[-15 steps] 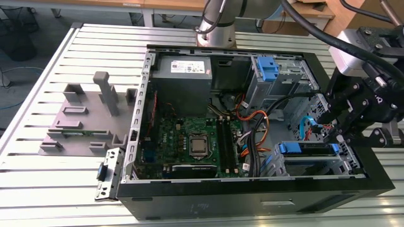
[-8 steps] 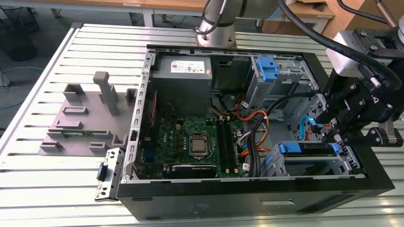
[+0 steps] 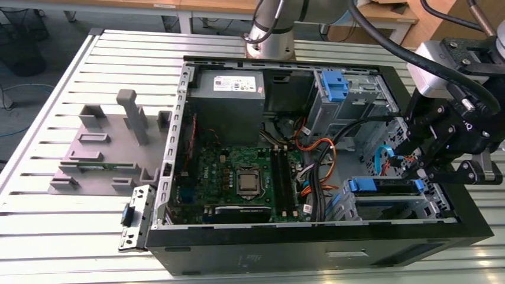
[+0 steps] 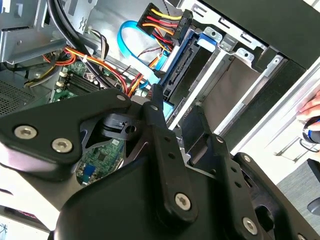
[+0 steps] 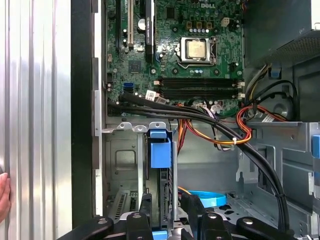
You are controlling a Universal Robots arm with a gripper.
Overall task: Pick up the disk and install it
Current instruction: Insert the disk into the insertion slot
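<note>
Exterior view: gripper (image 3: 412,171) over drive bay (image 3: 436,204), far on exterior view's right; disk (image 3: 388,187) edge-up in the bay | second wrist view: jaws apart astride disk (image 4: 180,65), no clamp evident, cables (image 4: 160,25) close | first wrist view: disk (image 5: 164,182) centred between fingers (image 5: 146,205); judged: keep square to bay, clear of cables.

Your bench is a ribbed silver aluminium table top (image 3: 55,231) of long parallel slats, evenly and brightly lit. Beyond its far edge you have pale wooden desks (image 3: 205,6) on white legs. Off the exterior view's left lies a grey floor (image 3: 23,112), with 1 black mesh bin (image 3: 20,47) standing on it.
</note>
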